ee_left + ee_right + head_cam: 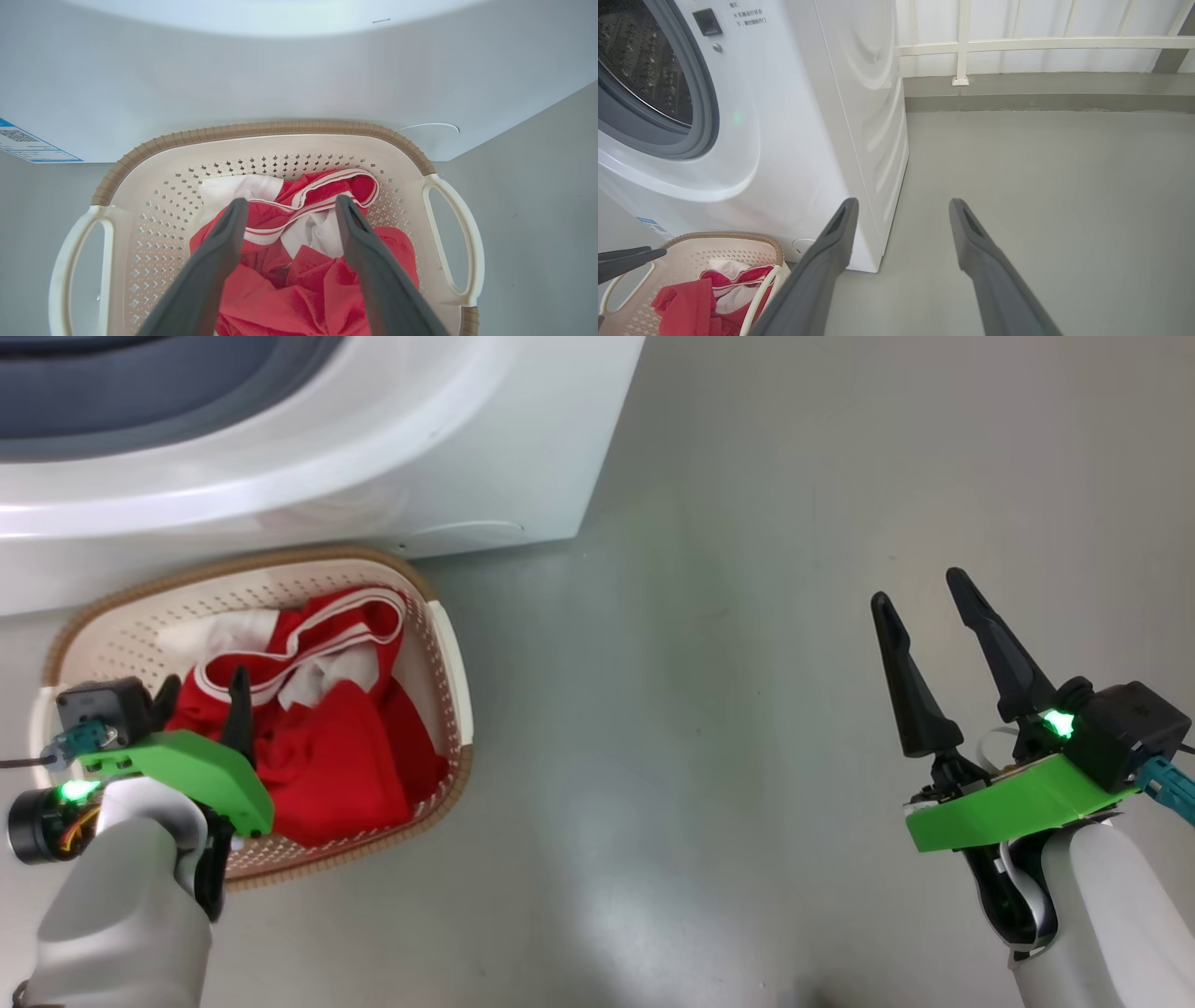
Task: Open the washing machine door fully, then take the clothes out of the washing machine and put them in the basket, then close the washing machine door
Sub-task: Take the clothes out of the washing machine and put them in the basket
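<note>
The red clothes (327, 747) (299, 275) (691, 303) with white trim lie heaped in the cream basket (140, 616) (163, 158) (733, 242), which stands on the floor against the white washing machine (373, 448) (280, 70) (808, 140). My left gripper (205, 695) (289, 205) hangs open just over the pile, holding nothing. My right gripper (924, 602) (903, 207) is open over bare floor to the right of the machine. The grey drum seal (121, 420) (698, 126) shows around the open drum mouth. The washing machine door is out of view.
Grey floor (747, 709) (1041, 186) spreads to the right of the machine. A white railing (1017, 44) and low wall stand at the back. A blue label sticker (28, 144) sits on the machine's front, and a round white cap (432, 133) near its lower corner.
</note>
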